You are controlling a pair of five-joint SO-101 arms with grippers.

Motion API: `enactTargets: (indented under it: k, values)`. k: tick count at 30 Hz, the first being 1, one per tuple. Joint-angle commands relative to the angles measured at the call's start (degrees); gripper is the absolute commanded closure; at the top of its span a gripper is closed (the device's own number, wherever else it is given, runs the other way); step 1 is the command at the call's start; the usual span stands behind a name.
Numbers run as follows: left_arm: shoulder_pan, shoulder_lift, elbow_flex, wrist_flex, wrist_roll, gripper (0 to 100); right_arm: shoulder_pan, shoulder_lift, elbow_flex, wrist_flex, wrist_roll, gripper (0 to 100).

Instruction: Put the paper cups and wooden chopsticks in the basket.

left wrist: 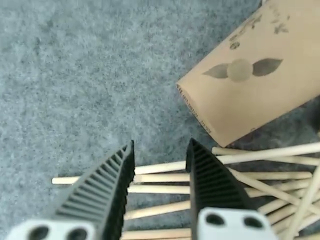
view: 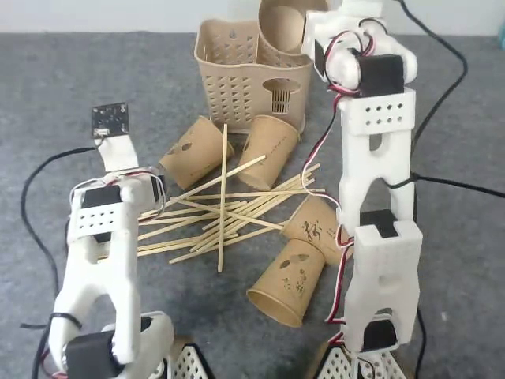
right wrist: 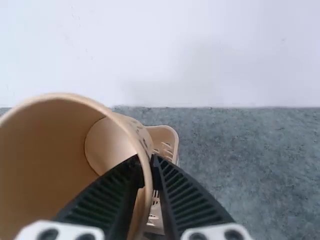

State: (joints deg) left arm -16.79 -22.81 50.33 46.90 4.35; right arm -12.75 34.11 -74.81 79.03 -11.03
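A beige slotted basket point(view: 237, 79) stands at the back of the table. My right gripper point(right wrist: 148, 167) is shut on the rim of a paper cup point(right wrist: 50, 160), which hangs tilted over the basket's point(right wrist: 167, 140) right side; the held cup point(view: 282, 28) also shows from above. Several more paper cups lie on their sides, among them one point(view: 189, 150) behind the chopsticks and one point(view: 288, 280) near the front. Wooden chopsticks point(view: 225, 213) lie in a loose pile in the middle. My left gripper point(left wrist: 160, 150) stands open just above the pile's left ends point(left wrist: 165, 177), beside a lying cup point(left wrist: 250, 85).
The table is covered with grey carpet point(view: 63, 79), with open room at the far left. The right arm point(view: 379, 197) rises along the right side, close to two lying cups point(view: 316, 225). Black cables point(view: 458, 185) trail at the right.
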Motion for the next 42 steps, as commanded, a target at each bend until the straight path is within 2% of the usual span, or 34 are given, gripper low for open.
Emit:
enactTargets:
  k: [1, 4, 10, 16, 19, 24, 26, 30, 34, 38, 42]
  values:
    - [0.0, 0.18, -0.57, -1.32, -0.79, 84, 0.31, -0.48, -2.29, -1.45, 1.58, 98.9]
    - [0.0, 0.18, -0.57, -1.32, -0.79, 84, 1.1, 0.75, -1.76, -1.54, 1.58, 96.3]
    - [0.0, 0.18, -0.48, -1.32, -0.79, 84, 1.8, 4.53, -2.02, -1.89, 1.58, 78.0]
    - [-0.09, 0.18, -0.48, -1.32, -0.79, 84, 2.51, 4.35, -2.99, -2.59, 1.23, 76.8]
    - [-0.09, 0.18, -0.48, -1.41, -0.88, 84, 2.68, 1.89, -5.98, 1.89, 1.23, 76.8]
    - [-0.09, 0.18, -0.4, -2.11, -0.88, 84, 2.68, -5.14, -15.3, 21.67, 1.41, 76.8]
    - [-0.09, 0.18, -0.4, -2.11, -0.88, 84, 2.95, -7.96, -16.09, 24.4, 1.67, 76.8]
    - [-0.09, 0.18, -0.4, -2.02, -0.88, 84, 8.92, -17.71, -1.05, 24.31, -0.35, 76.8]
    - [-0.09, 0.0, -0.4, -1.76, -0.88, 84, 9.45, -32.75, 22.24, 24.04, -0.7, 76.8]
    - [1.05, -0.26, 0.66, -1.05, -0.88, 83, 9.19, -46.11, 44.22, 23.34, 2.02, 76.8]
    - [3.25, -0.35, -0.22, 0.26, -0.79, 83, 10.42, -55.96, 70.68, 16.92, 3.16, 76.8]
